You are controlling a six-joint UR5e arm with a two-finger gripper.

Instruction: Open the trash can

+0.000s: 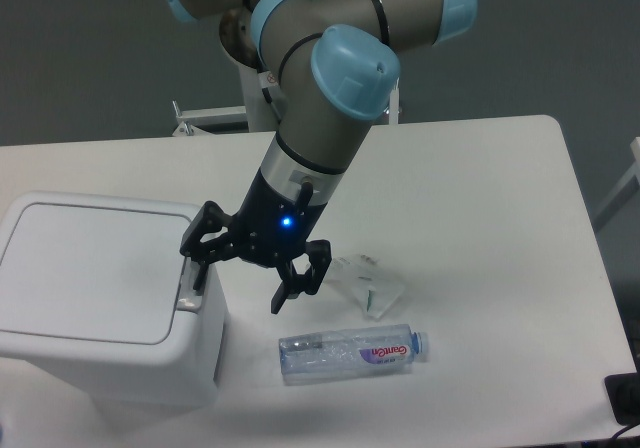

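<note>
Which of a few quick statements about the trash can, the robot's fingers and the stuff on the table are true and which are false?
1. The lid of the trash can is shut. True.
2. The gripper holds the plastic bottle. False: the bottle lies on its side on the table, below the gripper and apart from it.
3. The fingers are spread, with one at the grey latch on the can's rim. True.
4. The bottle stands upright. False: it lies flat, cap to the right.
5. A clear plastic wrapper lies inside the trash can. False: it lies on the table, just above the bottle.
</note>
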